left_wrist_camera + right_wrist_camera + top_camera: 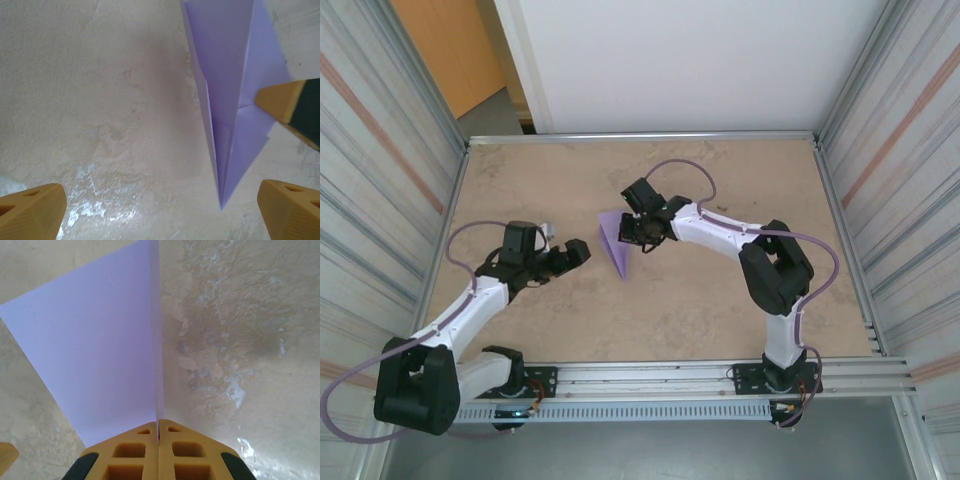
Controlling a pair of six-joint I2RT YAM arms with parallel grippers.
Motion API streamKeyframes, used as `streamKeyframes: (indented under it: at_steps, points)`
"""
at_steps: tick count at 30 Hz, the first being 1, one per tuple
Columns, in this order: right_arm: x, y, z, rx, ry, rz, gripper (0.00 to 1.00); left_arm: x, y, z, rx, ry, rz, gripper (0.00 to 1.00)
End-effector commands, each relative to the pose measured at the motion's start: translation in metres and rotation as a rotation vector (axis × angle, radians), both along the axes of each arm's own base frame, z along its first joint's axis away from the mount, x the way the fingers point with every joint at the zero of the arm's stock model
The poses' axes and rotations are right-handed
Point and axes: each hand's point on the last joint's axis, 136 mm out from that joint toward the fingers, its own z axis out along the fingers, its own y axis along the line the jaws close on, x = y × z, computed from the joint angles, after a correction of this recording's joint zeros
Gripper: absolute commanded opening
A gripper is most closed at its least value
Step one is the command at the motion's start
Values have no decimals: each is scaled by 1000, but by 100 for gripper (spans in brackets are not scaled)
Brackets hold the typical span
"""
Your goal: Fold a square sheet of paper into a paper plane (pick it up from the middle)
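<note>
1. Plane [613, 243] — held up above the table [720, 320]; my right gripper [158, 422] is clamped on its centre ridge, I judge for the lift.
2. Left gripper [582, 250] — jaws wide apart near the plane's nose, ready to steady it.

Left gripper [160, 205] with jaws spread wide over the mottled beige table [100, 100]. The lilac paper plane [225, 75] is near its right finger, pointed tip toward the camera (centre crease visible). The right gripper [281, 101] tip overlaps the plane's right wing.
</note>
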Motion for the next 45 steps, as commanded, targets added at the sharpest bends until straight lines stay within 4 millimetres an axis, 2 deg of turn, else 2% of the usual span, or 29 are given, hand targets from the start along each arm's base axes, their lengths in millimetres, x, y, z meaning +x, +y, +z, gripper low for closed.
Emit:
streamKeyframes:
  at_steps: [1, 4, 8, 12, 20, 23, 30, 31, 36, 45]
  points:
    - [1, 17, 16, 192, -38, 115, 4, 12, -6, 4, -50, -19, 9, 97]
    - [1, 11, 0, 256, -1, 127, 5, 17, -13, 1, -91, -3, 2, 94]
    - [1, -7, -12, 227, -1, 107, 6, 19, -26, -9, -159, 26, 1, 89]
    - [-2, -22, -24, 229, 16, 89, 7, 18, -42, -20, -136, 75, -29, 83]
    - [-1, -49, -36, 249, 38, 30, 8, 25, -77, -35, -125, 134, -85, 68]
    - [-2, -52, -36, 257, 42, 34, 9, 30, -88, -35, -131, 136, -107, 64]
    - [-3, -51, -37, 266, 49, 43, 9, 39, -111, -32, -146, 131, -174, 63]
    - [-2, -51, -37, 266, 48, 41, 9, 40, -113, -34, -145, 139, -178, 60]
    - [-1, -51, -39, 265, 52, 37, 9, 44, -116, -48, -129, 171, -180, 40]
    - [-2, -56, -46, 248, 66, 18, 8, 47, -117, -60, -112, 196, -186, 33]
